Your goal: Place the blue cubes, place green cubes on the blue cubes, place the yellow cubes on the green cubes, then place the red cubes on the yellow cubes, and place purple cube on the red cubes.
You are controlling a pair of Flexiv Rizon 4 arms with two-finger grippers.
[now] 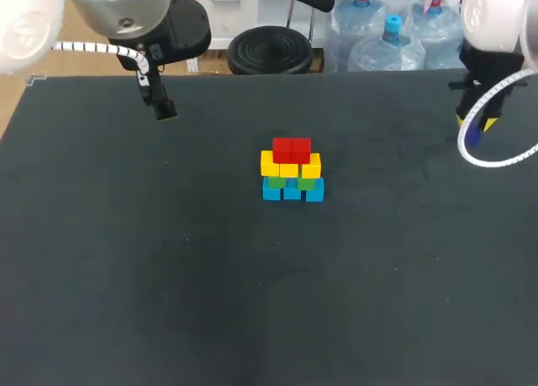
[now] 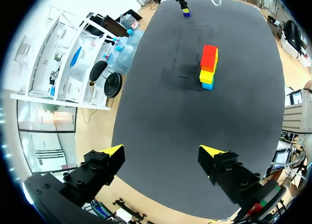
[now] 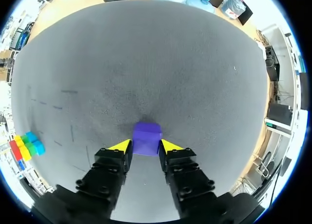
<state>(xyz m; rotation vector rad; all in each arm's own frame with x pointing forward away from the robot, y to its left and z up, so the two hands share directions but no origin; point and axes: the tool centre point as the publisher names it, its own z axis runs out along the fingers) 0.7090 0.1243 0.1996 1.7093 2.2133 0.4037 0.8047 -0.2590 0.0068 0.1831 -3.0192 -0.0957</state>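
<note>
The cube stack stands mid-table: blue cubes at the base, green cubes on them, yellow cubes above, and two red cubes on top. The same stack lies far ahead of my left gripper, which hangs open over the table's far left edge. At the far right, my right gripper is low over the table, both yellow tips pressed against the sides of the purple cube. In the head view only a sliver of the purple cube shows under that gripper.
The dark table carries nothing else besides the stack and the purple cube. The stack sits far off to one side of the right gripper.
</note>
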